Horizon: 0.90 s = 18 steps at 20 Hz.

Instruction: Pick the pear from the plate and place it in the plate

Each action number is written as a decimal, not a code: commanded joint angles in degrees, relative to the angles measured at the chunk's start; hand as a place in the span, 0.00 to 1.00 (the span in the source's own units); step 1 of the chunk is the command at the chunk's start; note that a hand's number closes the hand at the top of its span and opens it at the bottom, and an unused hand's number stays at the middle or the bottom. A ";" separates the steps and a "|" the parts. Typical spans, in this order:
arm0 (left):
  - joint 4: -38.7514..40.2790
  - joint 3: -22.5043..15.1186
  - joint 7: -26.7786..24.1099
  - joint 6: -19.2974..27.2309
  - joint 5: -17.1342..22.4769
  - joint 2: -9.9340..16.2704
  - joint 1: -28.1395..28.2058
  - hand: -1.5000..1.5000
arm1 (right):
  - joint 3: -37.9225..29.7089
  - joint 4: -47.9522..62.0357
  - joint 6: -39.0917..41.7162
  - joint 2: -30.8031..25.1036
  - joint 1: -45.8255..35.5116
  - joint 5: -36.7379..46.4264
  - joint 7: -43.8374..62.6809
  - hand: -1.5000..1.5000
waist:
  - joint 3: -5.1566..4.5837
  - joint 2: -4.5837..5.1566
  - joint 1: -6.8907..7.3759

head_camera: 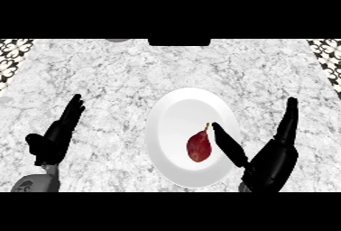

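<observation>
A dark red pear lies on the near right part of a white plate at the middle of the counter, its stem pointing away from me. My right hand is open just right of the plate. Its thumb reaches over the plate's rim, close beside the pear, and its fingers stand straight up. My left hand rests open at the left, fingers up, well apart from the plate.
The counter is grey-white marble. A dark object and a grey round one sit at the far edge. Patterned tiles show at both far corners.
</observation>
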 commanded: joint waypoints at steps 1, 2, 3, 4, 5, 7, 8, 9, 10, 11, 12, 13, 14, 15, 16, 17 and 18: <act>0.59 -0.15 -0.91 1.49 -1.08 -0.86 1.40 0.50 | 1.30 -3.80 -15.02 0.24 7.69 -3.63 5.37 0.00 | 0.02 -0.25 -1.34; 0.69 1.34 -0.80 -0.37 0.30 1.09 1.91 0.50 | 2.53 -6.48 -16.39 0.25 11.42 -3.02 3.61 0.00 | -0.02 -0.43 -1.62; -0.75 0.97 -1.18 0.24 0.20 0.20 1.57 0.50 | 3.04 -4.33 -20.18 0.25 12.48 -3.56 1.01 0.00 | -0.03 -0.30 -1.07; 0.33 0.06 -0.65 1.36 -0.53 -1.33 0.46 0.50 | 5.22 -4.45 -22.66 0.25 17.40 -4.67 -1.08 0.00 | -0.02 -0.28 -1.65; 1.10 2.65 -1.79 -0.07 0.58 1.54 1.30 0.50 | 8.71 -8.33 -23.68 -0.23 23.11 -3.45 -3.72 0.00 | -0.05 -0.51 -2.05; -1.10 0.42 0.39 0.14 -0.14 -0.14 1.51 0.50 | 7.55 -6.83 -29.58 -6.87 24.95 -9.63 -6.21 0.00 | -0.03 -0.30 -1.18; -2.99 0.44 0.73 2.09 -0.77 -0.85 2.53 0.50 | 12.70 -8.25 -31.29 -7.05 30.57 -7.53 -8.27 0.00 | -0.03 -0.49 -1.34; -2.09 0.08 0.51 0.65 -0.38 -0.76 2.37 0.50 | 11.60 -7.90 -34.51 -12.30 31.17 -11.53 -9.06 0.00 | -0.03 -0.39 -1.27; -1.10 2.24 0.02 -1.08 1.31 1.04 1.46 0.50 | 13.72 -9.29 -34.50 -10.53 31.97 -10.23 -10.00 0.00 | -0.09 -0.33 -1.20; -1.54 0.38 -0.15 1.50 -1.23 -0.78 1.00 0.50 | 15.86 -9.71 -36.56 -13.58 34.01 -11.34 -11.43 0.00 | -0.07 -0.35 -1.30; -1.57 2.95 -0.94 -2.57 2.12 1.98 3.06 0.50 | 17.65 -7.60 -38.96 -14.62 34.96 -12.17 -12.39 0.00 | -0.07 -0.36 -0.98; -3.87 -0.52 2.00 1.76 -1.16 -1.59 2.75 0.50 | 18.89 -8.77 -40.79 -17.55 37.16 -13.01 -13.68 0.00 | -0.02 -0.48 -1.26; 2.60 1.81 -3.58 -1.20 0.24 -0.11 1.77 0.50 | 18.11 -7.15 -40.88 -18.59 36.23 -14.82 -14.78 0.00 | -0.05 -0.36 -1.57; -3.19 0.82 0.06 -0.27 -0.25 -0.18 4.19 0.50 | 17.64 -8.41 -40.95 -18.72 36.20 -15.66 -14.72 0.00 | -0.06 -0.37 -0.95; -2.29 1.77 3.52 -0.04 0.15 0.86 0.55 0.50 | 16.44 -6.47 -41.01 -20.09 35.33 -17.79 -15.93 0.00 | 0.02 -0.47 -1.41; -2.32 -0.28 -0.51 1.16 -1.76 -1.60 3.57 0.50 | 17.78 -6.19 -41.07 -20.55 36.38 -18.94 -16.85 0.00 | 0.01 -0.51 -1.41; -2.26 0.46 -0.34 -0.37 -0.54 -0.86 3.23 0.50 | 16.81 -3.33 -41.12 -18.93 32.31 -20.91 -16.94 0.00 | 0.00 -0.43 -1.11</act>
